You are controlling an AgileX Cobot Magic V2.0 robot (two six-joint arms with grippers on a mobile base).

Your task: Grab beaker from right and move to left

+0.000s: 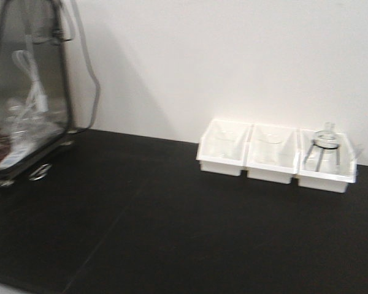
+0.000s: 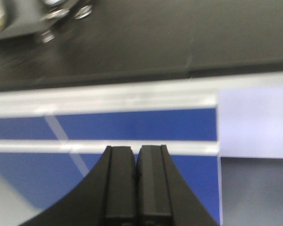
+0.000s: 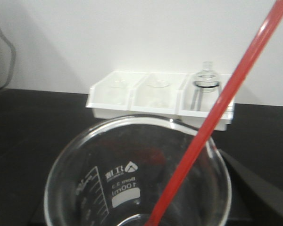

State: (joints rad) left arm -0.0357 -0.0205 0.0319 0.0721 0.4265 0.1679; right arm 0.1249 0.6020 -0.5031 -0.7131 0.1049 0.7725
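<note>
Beaker, red rod leaning right, sits close before right jaws, grip indeterminate; left jaws pressed together, empty

We see a black counter running back to a white wall. Three white bins sit on it, touching in a row at the far right (close against the wall). At the left stands a black-framed clear case on small round feet.
</note>
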